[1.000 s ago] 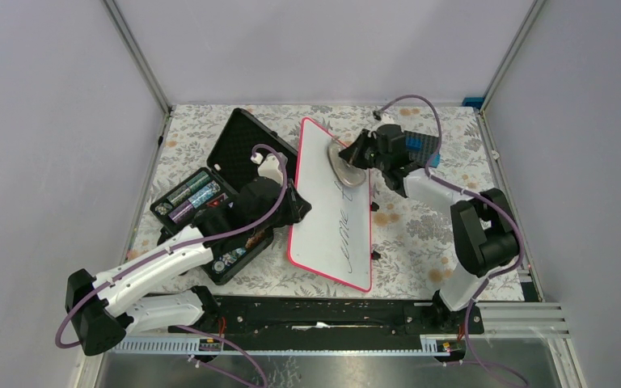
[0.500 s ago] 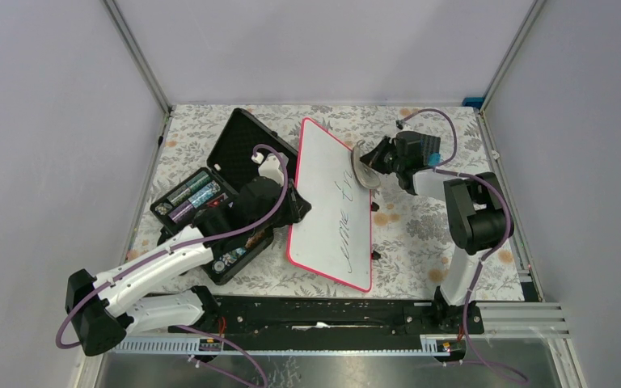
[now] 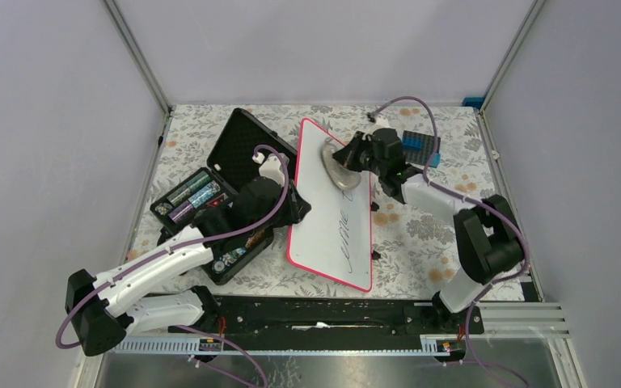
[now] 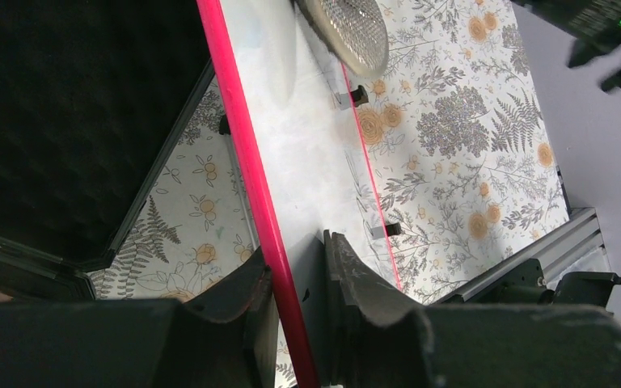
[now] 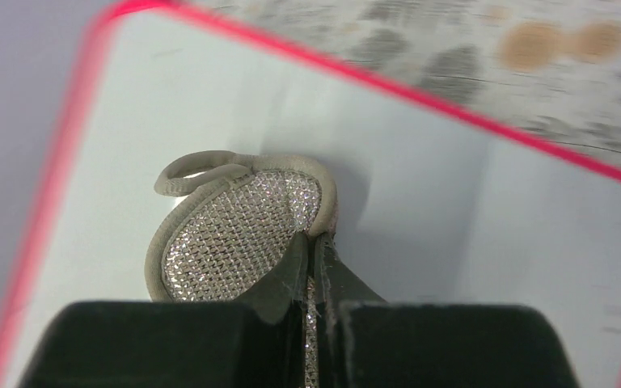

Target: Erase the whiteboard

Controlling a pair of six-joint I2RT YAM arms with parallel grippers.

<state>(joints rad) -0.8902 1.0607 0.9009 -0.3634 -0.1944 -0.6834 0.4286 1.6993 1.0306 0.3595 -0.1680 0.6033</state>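
The whiteboard (image 3: 331,218), white with a red-pink rim, lies at an angle on the floral table. Black handwriting (image 3: 344,236) remains on its lower half. My left gripper (image 3: 292,207) is shut on the board's left rim; in the left wrist view (image 4: 299,279) the red rim (image 4: 247,162) runs between the jaws. My right gripper (image 3: 349,158) is shut on a round silvery mesh pad (image 3: 335,168) pressed on the board's upper part. In the right wrist view the pad (image 5: 234,234) sits flat on the white surface (image 5: 453,218), pinched by its edge at the gripper (image 5: 311,246).
An open black foam-lined case (image 3: 244,149) lies left of the board, its tray holding rows of coloured round chips. Its lid also shows in the left wrist view (image 4: 73,121). A blue block (image 3: 420,143) lies behind the right wrist. Frame posts and grey walls bound the table.
The right gripper swept the pad out to the board's right edge, then back left onto its upper middle. The upper strokes of the writing are gone. The left arm has not moved.
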